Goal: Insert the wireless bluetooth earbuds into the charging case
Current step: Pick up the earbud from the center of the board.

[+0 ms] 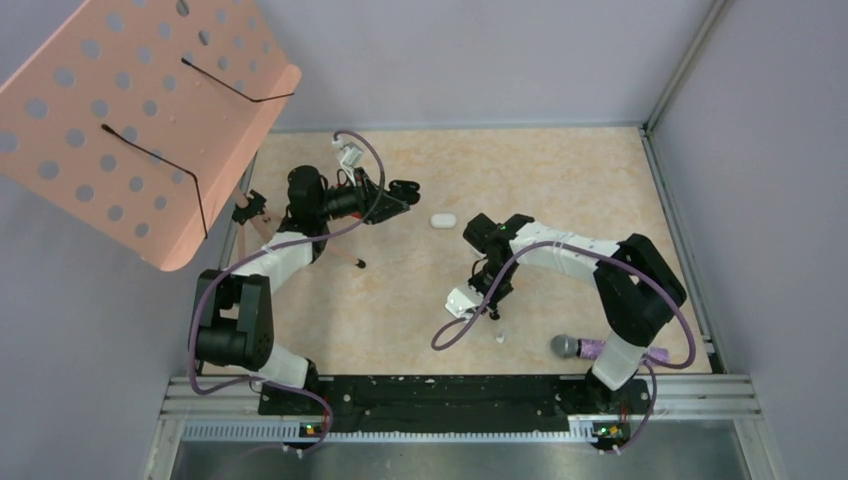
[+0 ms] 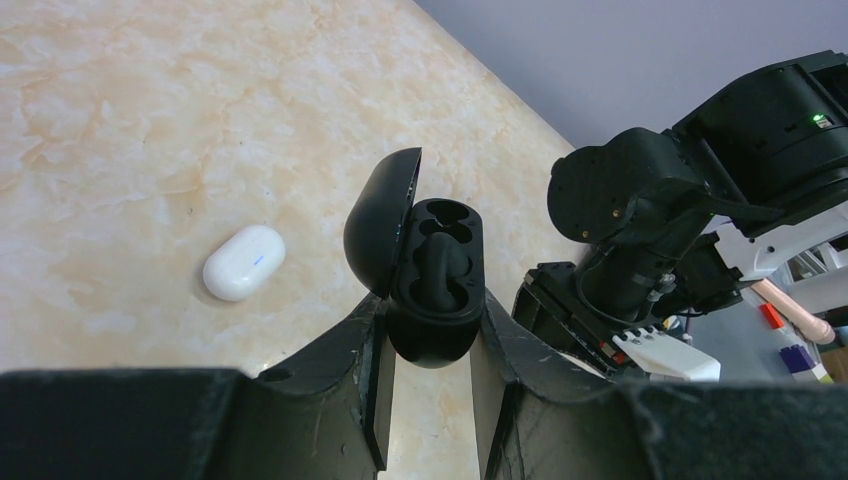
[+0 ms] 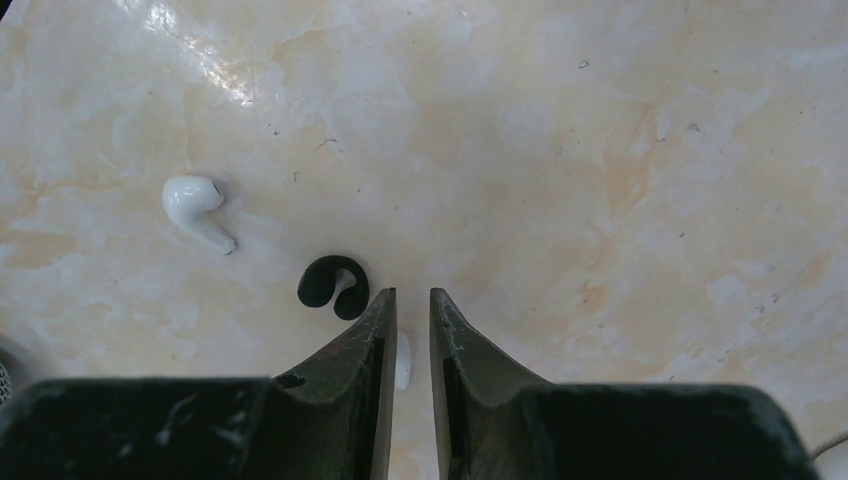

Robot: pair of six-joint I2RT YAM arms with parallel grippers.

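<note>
The open black case (image 2: 430,260) is held by the left gripper (image 2: 435,320), while a black earbud (image 3: 333,287) at mid-frame is not yet taken by the narrowly parted, apparently empty right gripper (image 3: 412,298).

Matching kit on both sides: left arm (image 1: 262,262) and right arm (image 1: 565,252) wear white shells broken up by chunky black joints. A purple cable (image 1: 374,160) loops off each one, with a white plug (image 1: 349,154) sitting behind the jaws. Up close, the fingers (image 3: 350,350) are matte black wedges, scuffed pale along the inner edges, and there's a small round hole (image 3: 290,380) left of the gap. A green light (image 2: 818,119) glows on the right arm's black housing.
</note>
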